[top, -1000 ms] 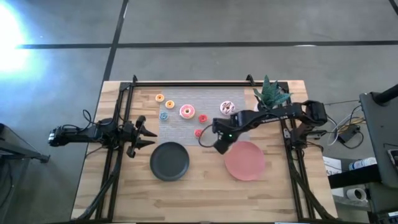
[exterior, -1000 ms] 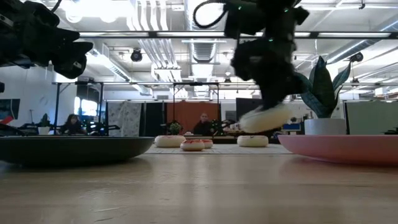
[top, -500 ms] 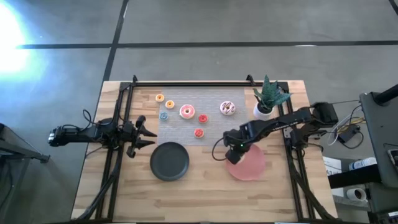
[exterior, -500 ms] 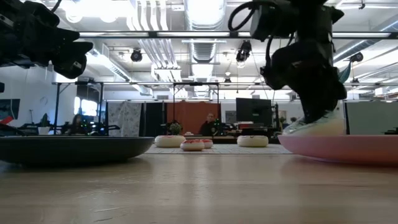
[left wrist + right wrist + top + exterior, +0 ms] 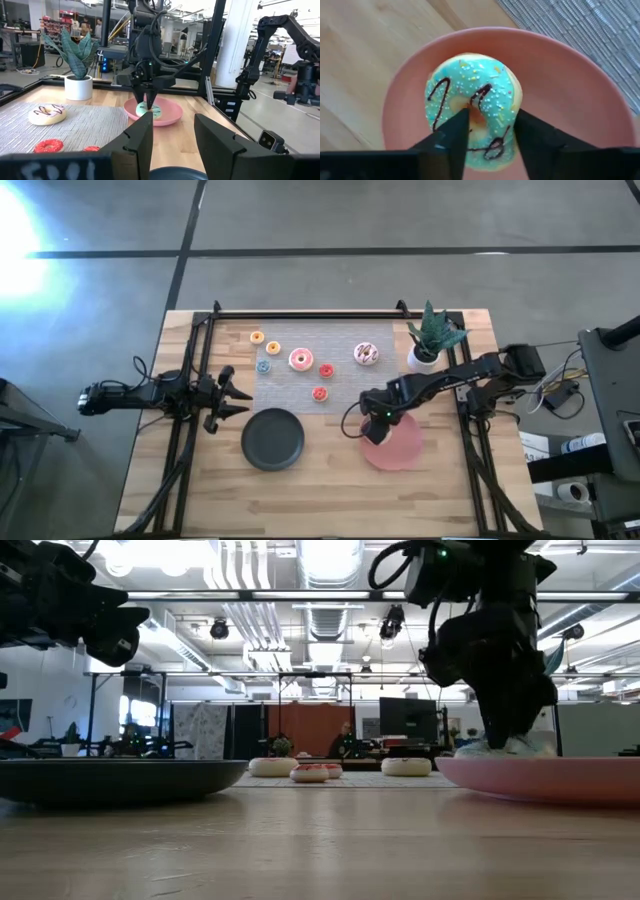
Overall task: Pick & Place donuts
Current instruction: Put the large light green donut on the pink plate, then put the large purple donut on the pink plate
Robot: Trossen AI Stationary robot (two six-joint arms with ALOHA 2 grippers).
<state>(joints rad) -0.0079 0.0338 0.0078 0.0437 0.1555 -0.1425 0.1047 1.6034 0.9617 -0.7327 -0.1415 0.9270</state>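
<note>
right gripper (image 5: 487,131) jaws stand parted astride the green sprinkled donut (image 5: 472,116) lying on the pink plate (image 5: 560,85); left gripper (image 5: 172,137) idles, jaws open, empty.

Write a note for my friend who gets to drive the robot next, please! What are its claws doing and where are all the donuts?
Right gripper: open, over the green sprinkled donut, which lies on the pink plate.
Left gripper: open, waiting at the table's left side, holding nothing.
Done: one donut on the pink plate.
Left: pink donut, striped white donut and the small donuts on the grey mat. The black plate holds nothing.
</note>
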